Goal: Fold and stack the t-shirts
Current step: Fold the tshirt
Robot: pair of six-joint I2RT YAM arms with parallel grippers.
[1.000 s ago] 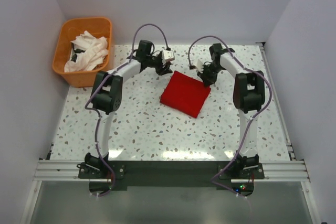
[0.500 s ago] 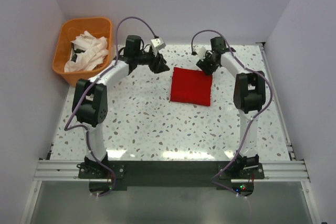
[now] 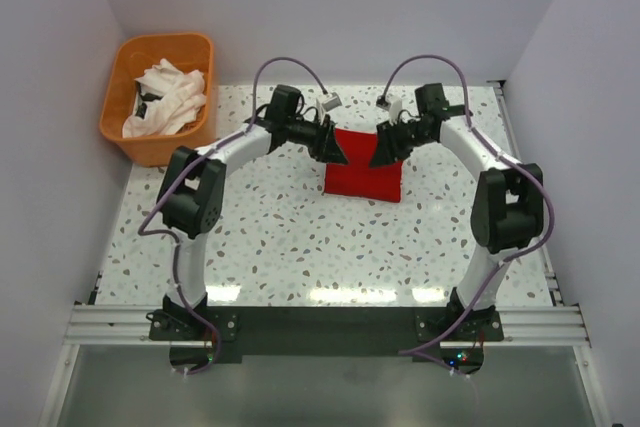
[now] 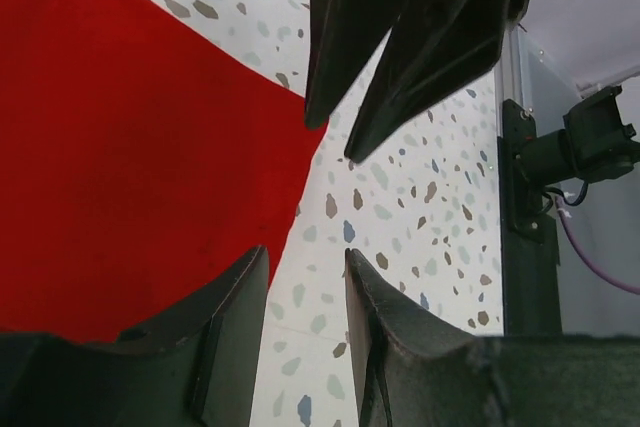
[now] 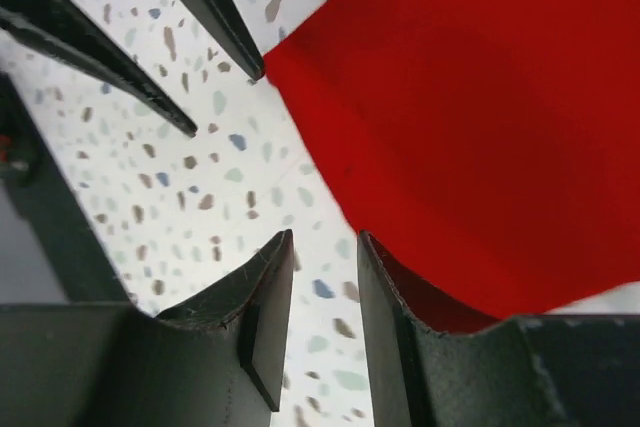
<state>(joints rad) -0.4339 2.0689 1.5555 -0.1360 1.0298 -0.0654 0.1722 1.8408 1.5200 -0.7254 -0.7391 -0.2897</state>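
Narrowly parted and empty, left pincer (image 3: 338,152) and right pincer (image 3: 380,155) flank the red t-shirt (image 3: 364,183).

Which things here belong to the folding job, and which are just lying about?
Job: red t-shirt, folded; white t-shirts, heaped unfolded; left gripper and right gripper, over the red one's middle.
Lying about: orange basket holding the white ones; speckled table.
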